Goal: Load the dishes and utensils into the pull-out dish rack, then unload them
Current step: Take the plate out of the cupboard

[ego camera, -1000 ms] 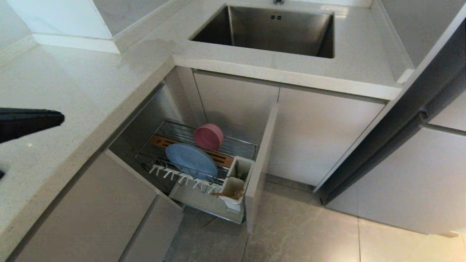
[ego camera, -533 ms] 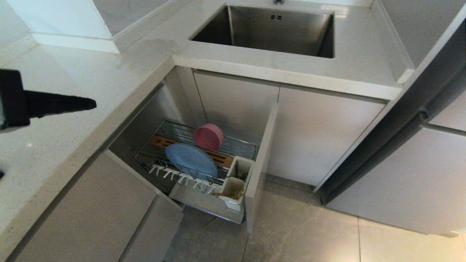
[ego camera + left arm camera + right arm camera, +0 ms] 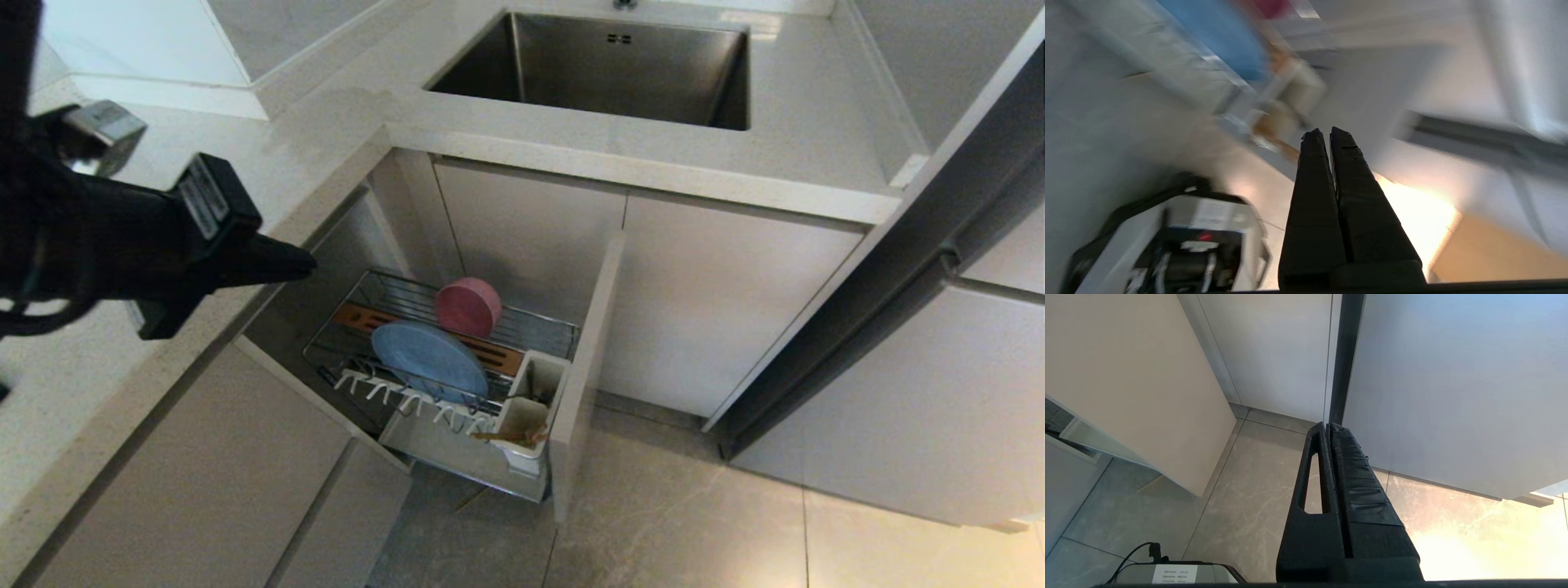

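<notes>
Left end effector [image 3: 306, 263]: black, fingers pressed together, holding nothing; it hung over the counter [image 3: 163, 204] edge, tip pointing toward the rack [image 3: 539, 331], above and apart from it. In the left wrist view the same closed fingers [image 3: 1314, 163] stood before a blurred rack and floor.

Right end effector [image 3: 1327, 428]: fingers together, empty, low beside the cabinet fronts, pointing about level; not seen in the head view.

Rack: chrome wire, pulled out of the cabinet below the counter corner, its beige front panel [image 3: 584, 367] at the outer end.

Plate [image 3: 429, 359]: light blue, on edge and tilted, in the rack against the wooden strip [image 3: 490, 353], behind the white prongs [image 3: 384, 388].

Bowl [image 3: 468, 306]: pink, on edge, just behind the plate, at the rack's rear wires.

Cup [image 3: 522, 420]: white, at the rack's front corner beside the panel; chopsticks [image 3: 510, 437] lay across its mouth. Spoon could not be made out.

Sink [image 3: 604, 69]: steel, set in the counter, well apart from the rack.
</notes>
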`<state>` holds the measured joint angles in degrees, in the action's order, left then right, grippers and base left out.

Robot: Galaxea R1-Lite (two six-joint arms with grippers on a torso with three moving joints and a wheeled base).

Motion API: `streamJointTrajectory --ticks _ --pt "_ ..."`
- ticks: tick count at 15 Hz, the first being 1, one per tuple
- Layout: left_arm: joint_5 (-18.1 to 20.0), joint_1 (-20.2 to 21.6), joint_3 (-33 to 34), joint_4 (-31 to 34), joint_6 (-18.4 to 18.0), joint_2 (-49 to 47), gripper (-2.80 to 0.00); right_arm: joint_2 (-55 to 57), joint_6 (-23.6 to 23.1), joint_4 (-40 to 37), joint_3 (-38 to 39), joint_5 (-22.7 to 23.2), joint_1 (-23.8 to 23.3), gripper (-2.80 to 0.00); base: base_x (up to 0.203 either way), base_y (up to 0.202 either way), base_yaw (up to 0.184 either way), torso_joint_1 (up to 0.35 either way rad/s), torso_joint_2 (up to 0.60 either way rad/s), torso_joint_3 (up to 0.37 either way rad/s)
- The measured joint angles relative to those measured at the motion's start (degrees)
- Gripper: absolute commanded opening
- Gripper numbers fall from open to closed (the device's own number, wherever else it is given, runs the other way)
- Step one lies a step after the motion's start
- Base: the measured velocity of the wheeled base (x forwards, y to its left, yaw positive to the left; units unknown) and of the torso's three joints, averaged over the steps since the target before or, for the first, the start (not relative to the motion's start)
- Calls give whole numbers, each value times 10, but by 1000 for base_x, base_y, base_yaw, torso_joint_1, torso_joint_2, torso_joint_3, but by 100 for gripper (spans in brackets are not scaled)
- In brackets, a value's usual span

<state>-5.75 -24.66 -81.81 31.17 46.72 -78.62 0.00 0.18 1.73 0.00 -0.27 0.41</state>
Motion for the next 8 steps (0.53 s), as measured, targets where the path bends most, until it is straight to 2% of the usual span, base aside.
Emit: streamJointTrajectory --ticks 1,4,8 --pt "-29 -4 -1 0 11 -26 -280 0 0 0 0 0 0 -280 0 0 0 0 0 0" --pt "-85 -11 -9 -1 36 -97 -280 0 0 0 0 0 0 -280 0 0 0 0 0 0" --pt "-103 -1 -38 -12 50 -168 -280 0 0 0 0 0 0 -280 0 0 0 0 0 0"
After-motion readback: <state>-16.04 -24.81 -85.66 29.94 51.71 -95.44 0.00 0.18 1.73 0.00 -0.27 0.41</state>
